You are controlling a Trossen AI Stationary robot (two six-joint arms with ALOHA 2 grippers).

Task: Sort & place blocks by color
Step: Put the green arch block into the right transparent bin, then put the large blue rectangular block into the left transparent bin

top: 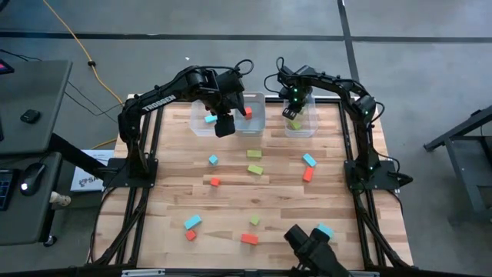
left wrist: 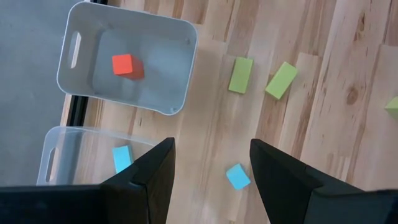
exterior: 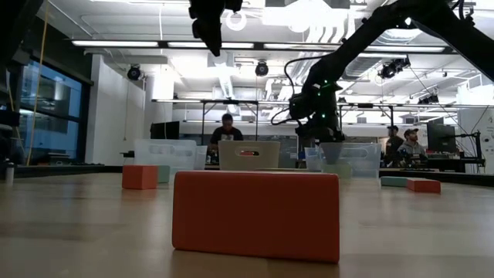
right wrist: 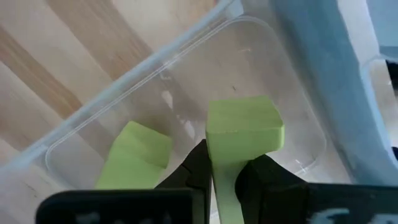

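The high view looks straight down on the whole table (top: 231, 208). The low view sits at tabletop height, close behind a red block (exterior: 255, 215), facing the bins (exterior: 248, 154). Both wrist views look down at close range into bins (left wrist: 127, 59) also seen from above

Three bins stand in a row along the table's (top: 231, 208) far edge. Taking the middle bin (top: 254, 123) as landmark: one block (top: 247, 112) lies inside it; the left bin (top: 201, 121) beside it holds another block (top: 210, 119); the right bin (top: 301, 123) stands apart. Loose blocks (top: 254, 169) lie scattered before it.
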